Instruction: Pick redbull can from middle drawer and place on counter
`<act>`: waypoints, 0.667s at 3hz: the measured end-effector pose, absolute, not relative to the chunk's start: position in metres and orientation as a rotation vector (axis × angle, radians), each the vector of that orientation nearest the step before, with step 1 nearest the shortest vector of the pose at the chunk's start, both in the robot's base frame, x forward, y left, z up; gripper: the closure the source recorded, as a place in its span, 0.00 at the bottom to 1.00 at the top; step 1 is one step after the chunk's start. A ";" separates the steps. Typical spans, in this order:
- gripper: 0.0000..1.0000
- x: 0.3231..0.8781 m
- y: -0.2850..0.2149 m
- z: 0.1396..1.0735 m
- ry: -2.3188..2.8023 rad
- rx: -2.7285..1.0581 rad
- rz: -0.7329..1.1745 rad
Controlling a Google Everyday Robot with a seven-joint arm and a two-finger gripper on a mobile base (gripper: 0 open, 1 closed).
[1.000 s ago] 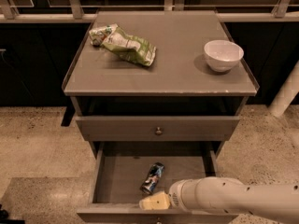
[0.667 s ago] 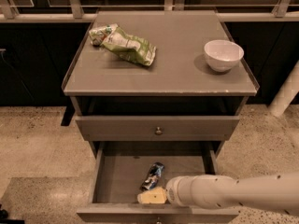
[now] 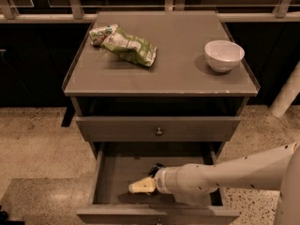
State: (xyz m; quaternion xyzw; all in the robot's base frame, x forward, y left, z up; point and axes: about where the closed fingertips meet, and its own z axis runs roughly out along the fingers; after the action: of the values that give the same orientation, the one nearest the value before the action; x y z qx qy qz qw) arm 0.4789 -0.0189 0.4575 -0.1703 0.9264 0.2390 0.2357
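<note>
Drawer stuff first: the middle drawer (image 3: 108, 173) is pulled out toward the camera, and the robot's white arm (image 3: 234, 172) reaches into it from the right, low over the grey floor. The gripper (image 3: 142, 185) sits near the drawer's centre, close to the front wall, showing as a yellowish tip, and honestly I can't tell how its jaws stand from this angle. The redbull can (image 3: 155, 168) is in the drawer right behind the wrist, just a dark sliver poking out above the arm, so whether the gripper touches it isn't something I can call. The left part of the drawer floor is bare grey, and the side walls are low. Above it is a closed drawer (image 3: 117, 128) with a small round knob (image 3: 159, 131), and a dark recess above that, under the top. Up on the counter (image 3: 178, 71), a green and white snack bag (image 3: 125, 46) lies crumpled at the back left, and a white bowl (image 3: 224, 55) stands at the right, near the edge, its inside plain white. Between bag and bowl there's a wide stretch of flat grey running to the pale chipped front edge. Print on the bag is too small to read, and the can's label is hidden.
</note>
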 end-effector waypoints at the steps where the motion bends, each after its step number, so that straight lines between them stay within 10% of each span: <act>1: 0.00 0.478 -0.029 0.449 2.556 -0.419 0.642; 2: 0.00 0.486 -0.037 0.432 2.563 -0.419 0.659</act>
State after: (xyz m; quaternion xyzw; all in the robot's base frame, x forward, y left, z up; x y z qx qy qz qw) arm 0.4858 -0.0371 0.4323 -0.1521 0.9311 0.2395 0.2292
